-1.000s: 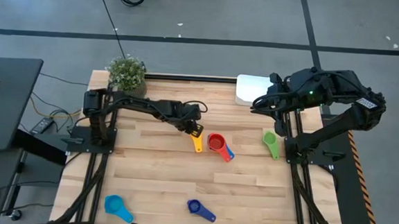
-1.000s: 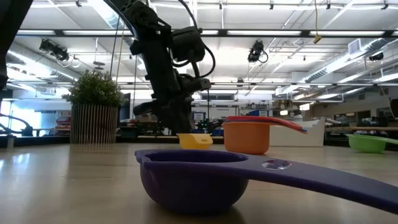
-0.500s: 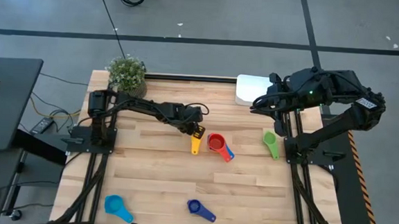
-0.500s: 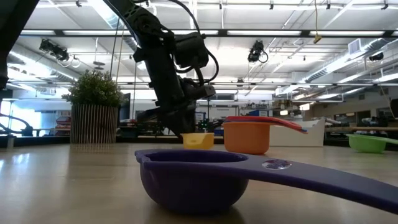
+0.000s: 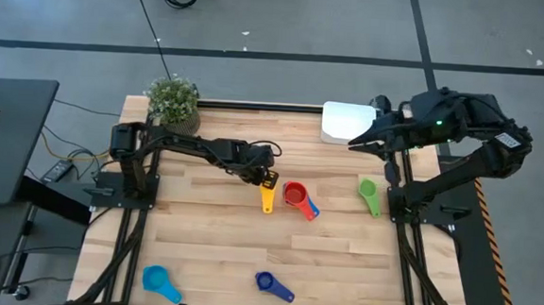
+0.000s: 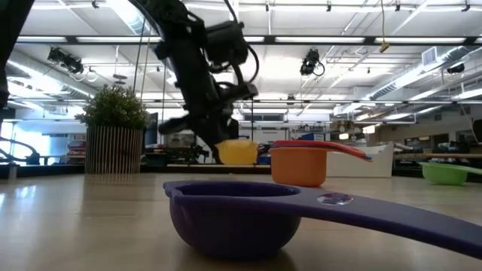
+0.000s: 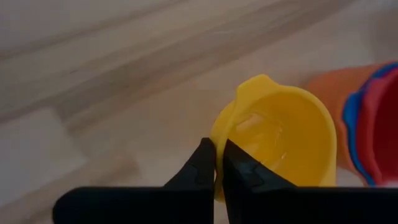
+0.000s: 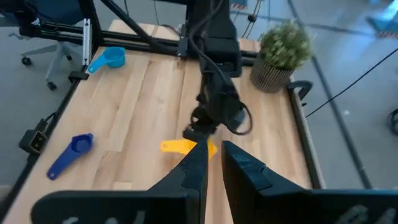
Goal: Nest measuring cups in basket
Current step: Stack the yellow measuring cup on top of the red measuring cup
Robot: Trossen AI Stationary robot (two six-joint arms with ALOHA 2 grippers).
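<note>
The bench (image 5: 211, 224) carries the white basket (image 5: 345, 121) at its far edge, right of centre. The left gripper (image 5: 266, 180) is clenched on the yellow cup (image 5: 267, 196) near mid-bench, just beside the red-and-orange stack (image 5: 297, 196). Best to raise it clear before swinging across, so the handle misses that stack. The right gripper (image 5: 356, 139) hovers near the basket, fingers nearly together, holding nothing. The low view shows the yellow cup off the wood; overhead can't tell. Only the left wrist view shows the pinch on the rim.
</note>
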